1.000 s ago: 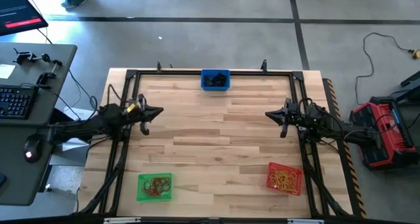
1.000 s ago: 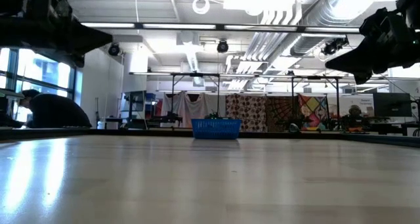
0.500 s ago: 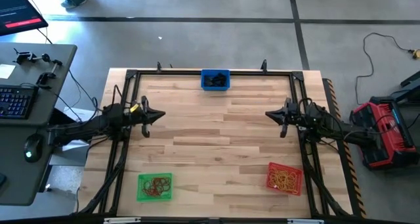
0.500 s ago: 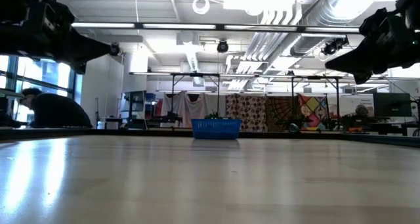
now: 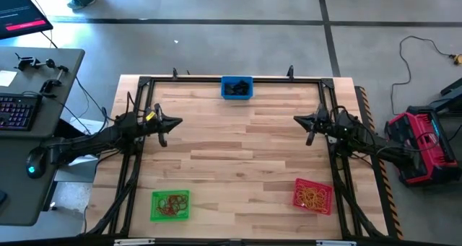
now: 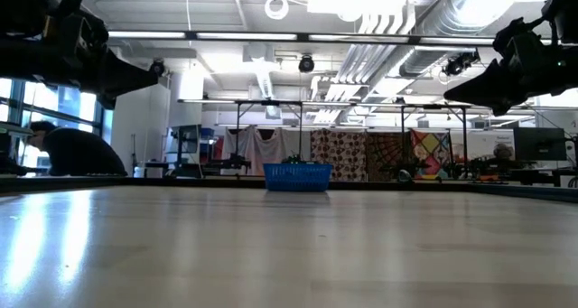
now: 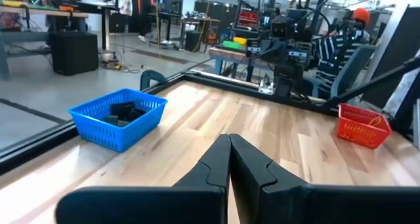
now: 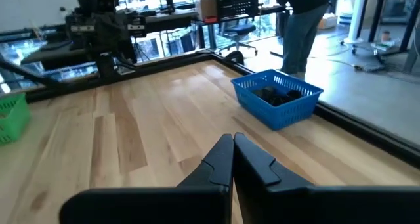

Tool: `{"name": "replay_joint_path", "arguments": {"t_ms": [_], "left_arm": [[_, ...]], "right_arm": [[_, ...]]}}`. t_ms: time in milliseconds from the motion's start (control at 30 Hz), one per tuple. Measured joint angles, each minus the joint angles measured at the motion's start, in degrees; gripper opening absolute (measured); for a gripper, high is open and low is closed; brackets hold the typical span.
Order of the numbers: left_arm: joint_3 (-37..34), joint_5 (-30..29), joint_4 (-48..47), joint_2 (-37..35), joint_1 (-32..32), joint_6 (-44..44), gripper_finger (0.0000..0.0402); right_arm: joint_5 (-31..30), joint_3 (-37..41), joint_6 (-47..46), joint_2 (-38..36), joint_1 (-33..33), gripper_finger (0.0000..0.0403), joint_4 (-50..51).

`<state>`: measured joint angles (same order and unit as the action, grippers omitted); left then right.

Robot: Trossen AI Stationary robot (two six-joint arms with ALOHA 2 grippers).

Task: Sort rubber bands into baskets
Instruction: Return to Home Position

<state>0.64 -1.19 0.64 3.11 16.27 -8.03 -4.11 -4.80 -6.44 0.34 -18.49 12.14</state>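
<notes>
Hovering at the left and right sides of the surface [image 5: 238, 156], the left gripper [image 5: 174, 121] and right gripper [image 5: 298, 120] are both closed tight, holding nothing. Black rubber bands [image 5: 234, 90] lie in the blue basket [image 5: 237, 79] at the far edge; the green basket [image 5: 170, 194] sits near left, the red basket [image 5: 297, 195] near right

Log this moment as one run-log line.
left gripper: jaws shut, empty, raised | right gripper: jaws shut, empty, raised | blue basket: black bands | green basket: reddish bands | red basket: yellow bands

A keyboard [image 5: 14, 112] and mouse [image 5: 34, 162] lie on the desk [image 5: 61, 76].
</notes>
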Motion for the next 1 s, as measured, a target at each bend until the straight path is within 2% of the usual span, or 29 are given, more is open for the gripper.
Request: {"name": "replay_joint_path", "arguments": {"t_ms": [1000], "left_arm": [[0.0, -0.11, 0.02, 0.04, -0.02, 0.17, 0.0]], "right_arm": [[0.23, 0.0, -2.53, 0.0, -0.36, 0.0, -0.07]]}}
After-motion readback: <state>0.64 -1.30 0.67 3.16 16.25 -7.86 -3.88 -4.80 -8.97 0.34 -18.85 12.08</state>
